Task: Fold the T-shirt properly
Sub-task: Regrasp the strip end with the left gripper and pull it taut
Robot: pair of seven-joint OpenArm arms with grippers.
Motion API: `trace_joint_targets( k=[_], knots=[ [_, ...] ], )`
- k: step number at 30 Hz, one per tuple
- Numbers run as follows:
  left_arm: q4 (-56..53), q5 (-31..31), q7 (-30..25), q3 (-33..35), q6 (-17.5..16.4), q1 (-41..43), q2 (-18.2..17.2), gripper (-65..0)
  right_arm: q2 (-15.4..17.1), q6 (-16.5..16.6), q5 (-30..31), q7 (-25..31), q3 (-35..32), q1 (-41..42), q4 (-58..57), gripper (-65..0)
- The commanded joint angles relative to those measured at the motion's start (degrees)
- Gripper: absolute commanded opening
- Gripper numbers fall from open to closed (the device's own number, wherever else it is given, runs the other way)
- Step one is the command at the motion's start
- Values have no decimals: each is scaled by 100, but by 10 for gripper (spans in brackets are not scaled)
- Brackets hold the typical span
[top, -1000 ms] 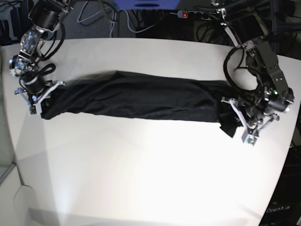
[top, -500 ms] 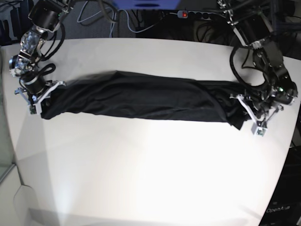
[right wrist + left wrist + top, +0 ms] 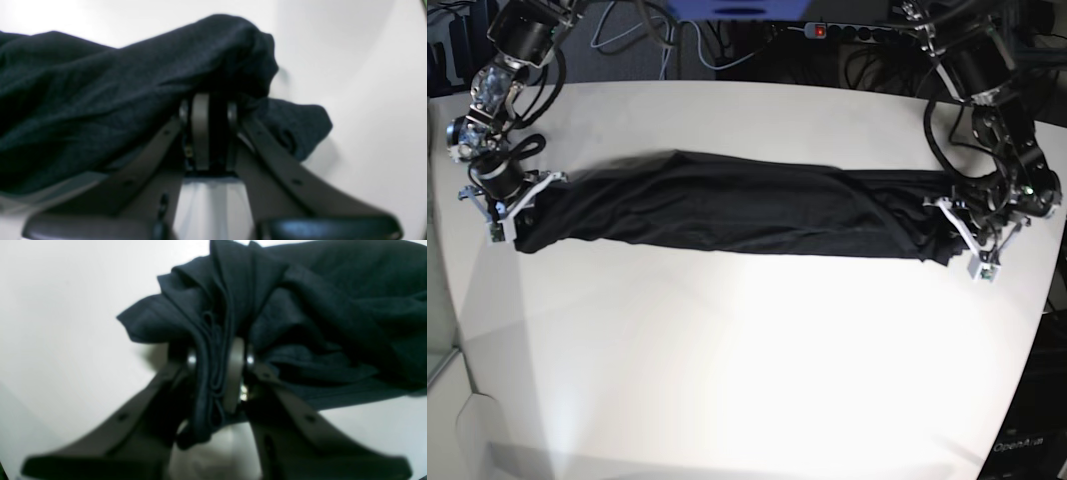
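Note:
The black T-shirt [image 3: 727, 205] lies stretched in a long, narrow band across the white table [image 3: 747, 370]. At its right end in the base view, my left gripper [image 3: 967, 243] is shut on a bunched edge of the T-shirt. The left wrist view shows folds of the T-shirt [image 3: 317, 306] pinched in the left gripper [image 3: 217, 368]. My right gripper [image 3: 511, 212] holds the other end, at the base view's left. In the right wrist view, the T-shirt [image 3: 100, 93] drapes over the right gripper [image 3: 215, 128], which is shut on it.
A power strip with a red light [image 3: 835, 31] and loose cables [image 3: 642, 40] lie behind the table's far edge. The left gripper is close to the table's right rim [image 3: 1039, 320]. Bare white tabletop fills the front half.
My left gripper has moved toward the base view's right and slightly back, drawing the shirt's hanging end out straighter. The right gripper and its end have stayed put.

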Motion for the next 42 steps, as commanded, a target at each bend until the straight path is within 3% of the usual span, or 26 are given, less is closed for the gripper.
trace_joint_targets(
  k=[1, 9, 12, 17, 25, 31, 42],
  knots=[
    [111, -61, -63, -10, 7, -101, -130, -558, 20, -7, -104, -164, -9, 2, 35, -596],
    [111, -61, -63, -283, 7, -83, -174, -206, 20, -7, -104, -164, -9, -7, 35, -596],
    [103, -61, -63, -458, 7, -83, -165, -126, 20, -7, -104, -164, -9, -7, 35, -596],
    [94, -61, -116, -432, 7, -83, -165, -91, 20, -7, -104, -164, -9, -7, 35, -596],
    [-768, -78, -143, -450, 7, -268, -323, -92, 37, -7, -104, -164, -18, -7, 35, -596],
    [-970, -52, -415, -458, 7, -303, -332, -92, 37, -7, -104, -164, -18, -7, 35, -596],
    [-1603, -61, -415, -423, 7, -329, -315, -92, 28, -7, -104, -164, -18, -7, 35, -596]
  ],
)
